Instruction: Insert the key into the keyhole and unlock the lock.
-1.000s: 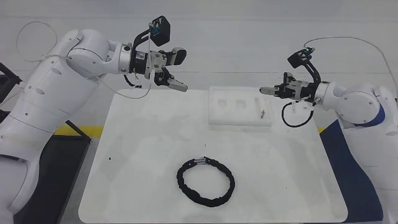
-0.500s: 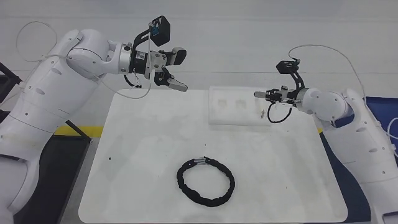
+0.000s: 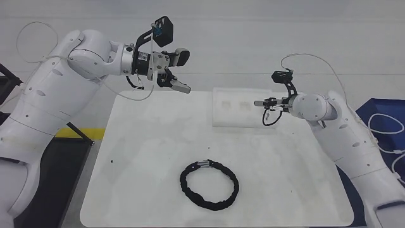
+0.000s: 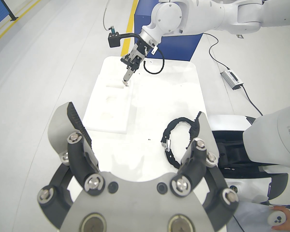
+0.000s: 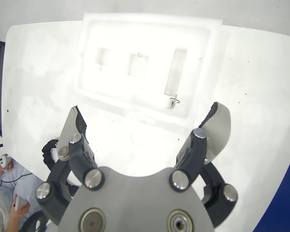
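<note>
One white table [image 3: 291,183] with rounded corners carried everything. Toward its far edge, right of centre, lay a white foam tray [image 3: 243,119] with two square recesses and one long slot on its right side.

Close to the near edge, about midway across, rested the black fabric-covered cable lock [image 3: 212,205]. It was coiled into a closed ring, its ends joined by a short silver metal cylinder [image 3: 202,163] on the ring's far side. The keyhole could not be made out in any view.

The left gripper [image 3: 183,88] hung over the left part of the table's far edge, its fingers spread wide with nothing between them. Its own wrist view showed the ribbed black pads [image 4: 75,118], and one finger there cut off part of the ring.

The right gripper [image 3: 258,103] hovered above the right end of the tray, its fingers also parted and empty. The right wrist view made that plain, while from above they read as one thin point.

Smallest was the silver metal key [image 5: 173,101] on a thin wire ring. It lay on the foam at the near end of the long slot, beneath the right gripper's spread fingers, neither of which touched it. From above it was hard to pick out beside the gripper's black cable, and its teeth were too small to tell.
</note>
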You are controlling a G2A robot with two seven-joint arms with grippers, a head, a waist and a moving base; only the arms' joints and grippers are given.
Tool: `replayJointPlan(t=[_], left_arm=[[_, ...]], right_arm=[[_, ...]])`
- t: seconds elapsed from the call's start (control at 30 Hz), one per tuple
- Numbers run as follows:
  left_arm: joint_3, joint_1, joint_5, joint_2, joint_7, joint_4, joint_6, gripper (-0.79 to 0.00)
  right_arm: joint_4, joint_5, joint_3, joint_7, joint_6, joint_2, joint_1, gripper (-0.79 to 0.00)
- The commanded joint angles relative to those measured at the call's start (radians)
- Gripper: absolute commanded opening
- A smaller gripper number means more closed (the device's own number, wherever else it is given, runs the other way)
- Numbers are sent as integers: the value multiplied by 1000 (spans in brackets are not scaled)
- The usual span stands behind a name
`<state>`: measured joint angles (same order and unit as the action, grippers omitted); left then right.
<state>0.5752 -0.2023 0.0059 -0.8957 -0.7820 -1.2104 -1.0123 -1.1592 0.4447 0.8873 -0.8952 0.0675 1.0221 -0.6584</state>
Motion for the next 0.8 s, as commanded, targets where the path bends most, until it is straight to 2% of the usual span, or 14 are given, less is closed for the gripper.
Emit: replayJointPlan(t=[0.0, 0.47, 0.77], left_arm=[[0, 0, 0, 0, 0, 0, 0, 0], [0, 0, 0, 0, 0, 0, 0, 0], [0, 0, 0, 0, 0, 0, 0, 0]], right_arm=[[13, 8, -13, 3, 3, 7, 4, 0], [111, 40, -101, -34, -20, 57, 44, 0], [111, 40, -101, -34, -20, 57, 44, 0]])
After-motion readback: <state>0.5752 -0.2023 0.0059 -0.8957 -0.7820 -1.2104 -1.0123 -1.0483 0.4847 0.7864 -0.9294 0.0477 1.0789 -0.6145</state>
